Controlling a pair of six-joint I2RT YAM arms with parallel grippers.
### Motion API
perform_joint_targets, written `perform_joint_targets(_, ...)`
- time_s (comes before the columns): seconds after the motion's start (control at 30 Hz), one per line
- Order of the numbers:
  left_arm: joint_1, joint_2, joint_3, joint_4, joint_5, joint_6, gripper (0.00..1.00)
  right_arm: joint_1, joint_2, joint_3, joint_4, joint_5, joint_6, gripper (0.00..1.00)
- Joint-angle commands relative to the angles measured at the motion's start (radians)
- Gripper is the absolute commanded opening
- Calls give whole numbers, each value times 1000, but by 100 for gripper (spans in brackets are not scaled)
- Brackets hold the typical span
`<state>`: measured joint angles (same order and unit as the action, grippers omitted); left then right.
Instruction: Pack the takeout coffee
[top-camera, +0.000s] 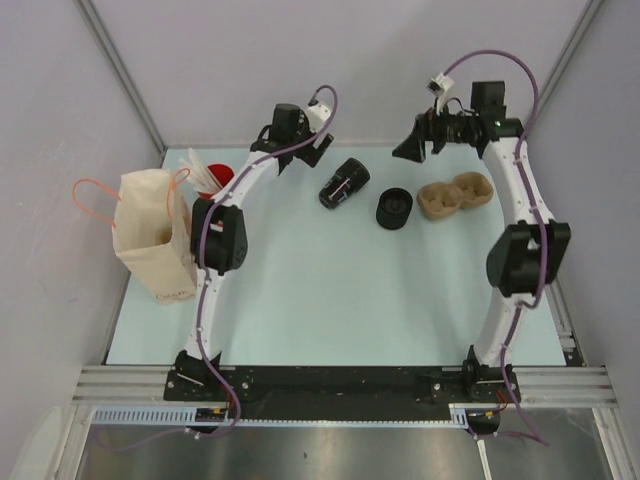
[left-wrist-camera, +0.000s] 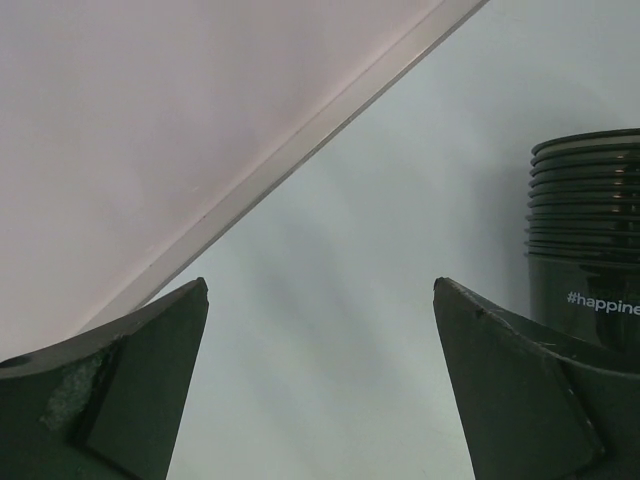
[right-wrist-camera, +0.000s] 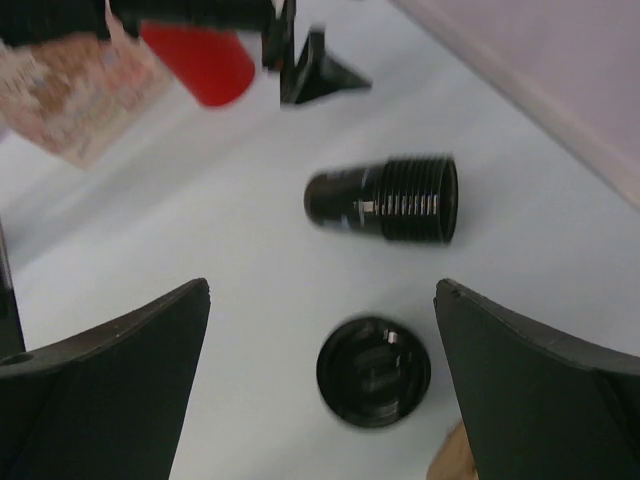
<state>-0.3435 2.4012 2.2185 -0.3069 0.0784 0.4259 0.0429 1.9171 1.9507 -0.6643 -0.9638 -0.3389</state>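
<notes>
The takeout coffee (top-camera: 344, 183) is a black ribbed cup lying on its side at the back of the pale table; it shows at the right edge in the left wrist view (left-wrist-camera: 590, 230) and ahead in the right wrist view (right-wrist-camera: 385, 200). My left gripper (top-camera: 322, 150) hovers just left of it, open, with nothing between its fingers (left-wrist-camera: 320, 285). My right gripper (top-camera: 420, 150) stands open and empty to the right of the cup, and its fingers frame a squat black round piece (right-wrist-camera: 373, 370).
A paper bag (top-camera: 150, 235) with orange handles stands open at the table's left edge. A red cup with white sticks (top-camera: 215, 178) is behind it. The squat black round piece (top-camera: 394, 208) and a brown cardboard cup carrier (top-camera: 455, 195) lie right of the coffee.
</notes>
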Motion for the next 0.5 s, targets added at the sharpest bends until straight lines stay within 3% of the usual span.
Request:
perform_joint_targets(0.0,-8,-82,-42,-67,83,-32,100,9,259,335,-51,-174,144,100)
perform_joint_targets(0.17,-12,-169,-179,-86,144,-29,99,26,410,422,49,-177,193,100)
perform_joint_targets(0.33,-22,-250,-304,-72,190,-24,99,21,555,485,299,-197,392,98)
perform_joint_targets(0.47,-31,-274,-335,-63,202,-39,99,40,624,524,318,-152,391,98)
